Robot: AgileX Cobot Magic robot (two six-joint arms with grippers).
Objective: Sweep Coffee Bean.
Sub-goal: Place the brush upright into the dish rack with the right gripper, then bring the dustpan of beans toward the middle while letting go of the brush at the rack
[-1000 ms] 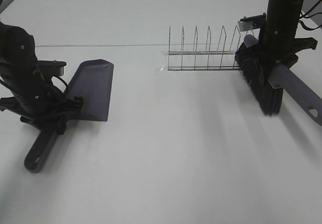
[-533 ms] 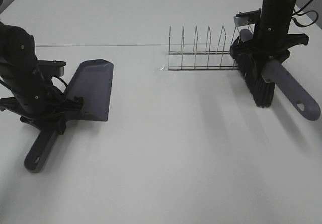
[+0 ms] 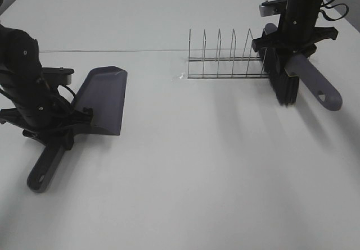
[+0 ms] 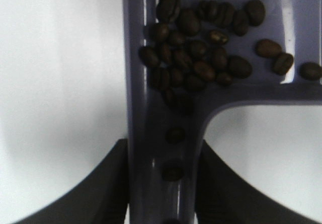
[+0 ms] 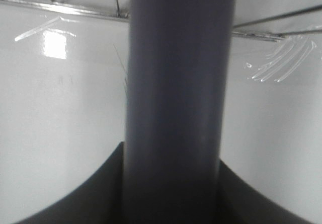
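A grey-purple dustpan (image 3: 104, 95) is held up over the white table at the left. My left gripper (image 3: 53, 127) is shut on its handle (image 3: 46, 164). In the left wrist view, several coffee beans (image 4: 201, 53) lie heaped in the pan, and a few sit in the handle's channel (image 4: 173, 153) between the dark fingers (image 4: 108, 183) of the left gripper (image 4: 163, 151). At the far right my right gripper (image 3: 292, 48) is shut on the grey handle (image 3: 312, 81) of a brush, whose black bristles (image 3: 281, 81) hang beside the rack's end. That handle (image 5: 176, 83) fills the right wrist view, gripped by the right gripper (image 5: 171, 156).
A wire dish rack (image 3: 228, 56) stands at the back centre-right, its right end touching or just beside the brush. Its wires (image 5: 65, 8) show in the right wrist view. The white table (image 3: 197, 166) stretches between the two arms.
The right arm has carried the brush back and to the left, up against the rack's right end. The left arm and the dustpan have not moved.
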